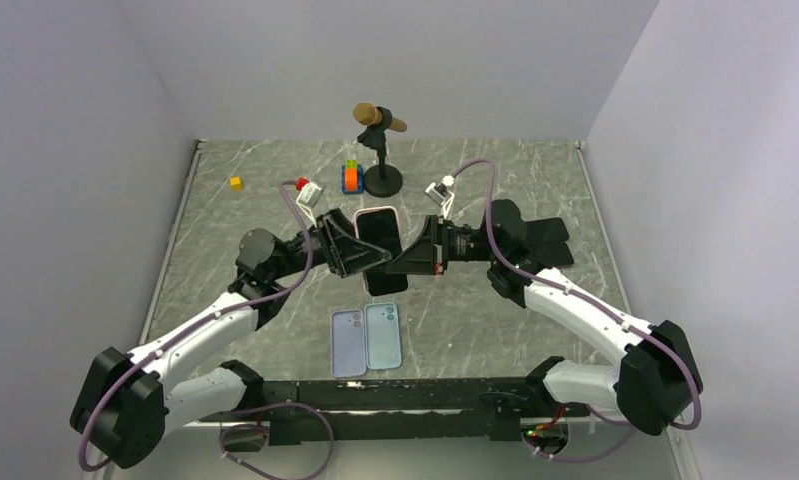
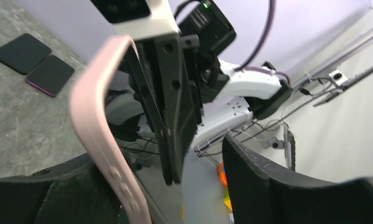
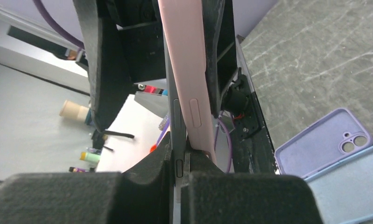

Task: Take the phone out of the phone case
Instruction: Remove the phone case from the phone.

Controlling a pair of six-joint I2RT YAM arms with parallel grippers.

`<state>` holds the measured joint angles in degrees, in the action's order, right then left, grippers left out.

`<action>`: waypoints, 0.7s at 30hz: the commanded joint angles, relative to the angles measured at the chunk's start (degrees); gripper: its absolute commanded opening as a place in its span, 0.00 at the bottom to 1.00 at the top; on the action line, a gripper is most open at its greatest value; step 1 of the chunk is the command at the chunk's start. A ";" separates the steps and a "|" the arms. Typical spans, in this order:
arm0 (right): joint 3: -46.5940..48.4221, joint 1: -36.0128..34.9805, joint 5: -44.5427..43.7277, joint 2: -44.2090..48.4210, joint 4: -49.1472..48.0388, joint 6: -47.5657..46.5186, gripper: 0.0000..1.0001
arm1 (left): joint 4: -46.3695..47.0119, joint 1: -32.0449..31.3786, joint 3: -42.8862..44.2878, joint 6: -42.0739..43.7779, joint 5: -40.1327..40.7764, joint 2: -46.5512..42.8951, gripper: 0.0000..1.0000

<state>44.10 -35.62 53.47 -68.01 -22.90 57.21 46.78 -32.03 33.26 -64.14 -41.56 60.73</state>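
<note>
Right gripper point(image 3: 180, 170) was clenched on the grey edge of the phone point(image 3: 175, 121), held up above the bench point(image 1: 535, 180), with the pink phone case point(image 3: 186, 56) lying along its back. Left gripper point(image 1: 363, 252) reached the case from the opposite side; it was open, not gripping.

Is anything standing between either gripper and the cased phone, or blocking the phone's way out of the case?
Nothing visible does. The right gripper clamps it in mid-air, on the phone edge; the left is open around the pink case. The spare cases lie on the table below, side by side.
</note>
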 commanded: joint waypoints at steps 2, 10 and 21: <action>-0.88 4.06 5.23 0.36 -16.31 8.96 0.00 | 4.95 -0.67 -0.42 5.82 -7.92 -2.52 0.76; -0.43 5.78 9.77 2.53 -16.67 9.05 0.00 | 0.90 -0.53 -2.86 13.17 -10.74 -7.05 0.73; -1.33 5.21 13.36 4.01 -25.32 13.89 0.00 | 6.90 -0.33 -2.21 11.61 -17.98 -4.45 0.44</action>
<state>42.46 -30.20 64.73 -65.41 -35.40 66.28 47.92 -32.34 29.47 -52.64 -54.83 54.98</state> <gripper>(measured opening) 0.077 0.492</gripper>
